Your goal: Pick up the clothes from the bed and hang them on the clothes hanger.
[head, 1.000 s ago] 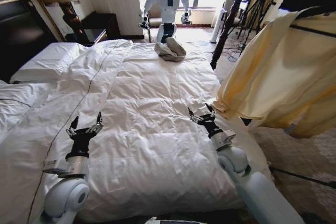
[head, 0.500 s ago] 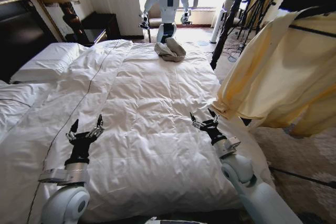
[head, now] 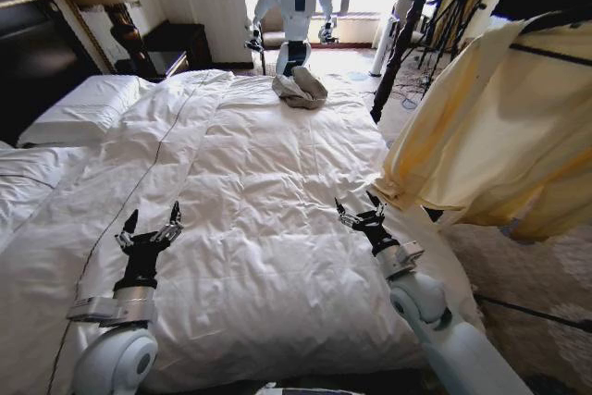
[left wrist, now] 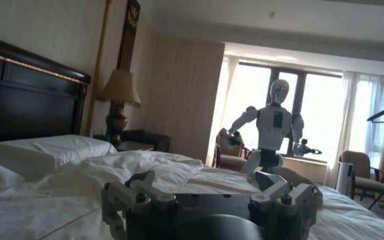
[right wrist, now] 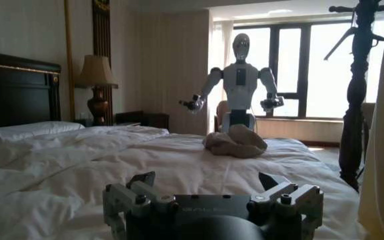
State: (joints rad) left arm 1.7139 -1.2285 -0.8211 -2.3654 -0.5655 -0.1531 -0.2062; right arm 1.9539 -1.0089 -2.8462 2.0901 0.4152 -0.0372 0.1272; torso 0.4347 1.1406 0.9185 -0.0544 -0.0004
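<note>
Now I have both arms low over the near end of the bed (head: 268, 182), the left tool (head: 148, 231) at lower left of the head view and the right tool (head: 363, 214) at lower right, each with its fingers spread apart and gripping nothing. I judge they sit there because the hanging looks done: the shirt (head: 490, 127) drapes at the right edge of the frame from the black hanger (head: 551, 51), clear of the duvet. Its lowest cuff hangs just up and right of my right tool, apart from it. A grey cloth bundle (head: 299, 88) lies at the far end.
</note>
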